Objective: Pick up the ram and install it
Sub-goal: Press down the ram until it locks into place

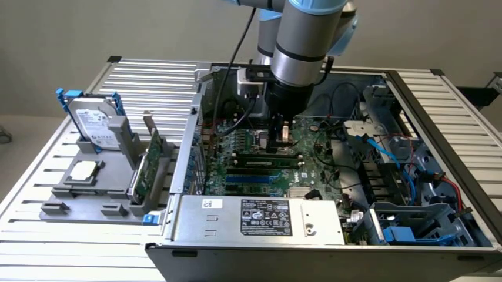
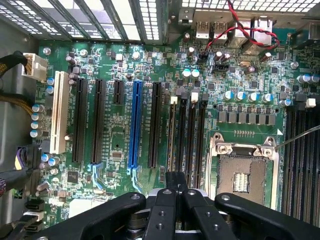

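The ram [image 1: 259, 154] is a long dark stick standing on edge in the memory slots of the motherboard [image 1: 251, 176], inside the open computer case. My gripper [image 1: 281, 140] hangs straight down over about the middle of the stick, fingertips just above it. I cannot tell whether they touch it. In the wrist view the black fingers [image 2: 165, 200] are pressed together, and the gripper [image 2: 176, 176] is shut right over the row of memory slots [image 2: 192, 140], beside the bare processor socket [image 2: 244, 172].
The case walls [image 1: 439, 129] and the power supply [image 1: 259, 217] hem in the board; blue and red cables [image 1: 392, 158] lie at the exterior view's right. Outside, on the exterior view's left, a grey tray [image 1: 79, 200] holds a hard drive [image 1: 94, 123], a silver processor chip [image 1: 82, 171] and a green expansion card [image 1: 149, 167].
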Controlling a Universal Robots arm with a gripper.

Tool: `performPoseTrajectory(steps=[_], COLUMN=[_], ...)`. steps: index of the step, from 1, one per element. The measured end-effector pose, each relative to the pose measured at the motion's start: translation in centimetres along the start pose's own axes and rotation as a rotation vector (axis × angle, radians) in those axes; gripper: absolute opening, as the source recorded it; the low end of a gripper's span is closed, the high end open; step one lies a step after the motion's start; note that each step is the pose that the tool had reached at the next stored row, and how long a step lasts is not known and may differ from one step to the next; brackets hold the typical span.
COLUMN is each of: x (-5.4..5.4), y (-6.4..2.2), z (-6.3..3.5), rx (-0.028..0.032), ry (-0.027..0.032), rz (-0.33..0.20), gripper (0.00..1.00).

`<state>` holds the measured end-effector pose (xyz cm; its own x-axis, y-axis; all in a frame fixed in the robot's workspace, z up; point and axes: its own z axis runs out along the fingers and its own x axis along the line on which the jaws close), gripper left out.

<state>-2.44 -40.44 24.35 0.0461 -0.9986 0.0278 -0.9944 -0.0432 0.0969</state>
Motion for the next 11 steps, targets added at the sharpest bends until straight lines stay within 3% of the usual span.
performPoseTrajectory(steps=[6,11], x=[0.00,0.01], y=[-0.02,-0.02], z=[-0.02,-0.03], rx=[0.0077,0.0094], ry=[-0.0026,-0.0020], rz=[0.027,0.049], gripper=[0.11,0.11])
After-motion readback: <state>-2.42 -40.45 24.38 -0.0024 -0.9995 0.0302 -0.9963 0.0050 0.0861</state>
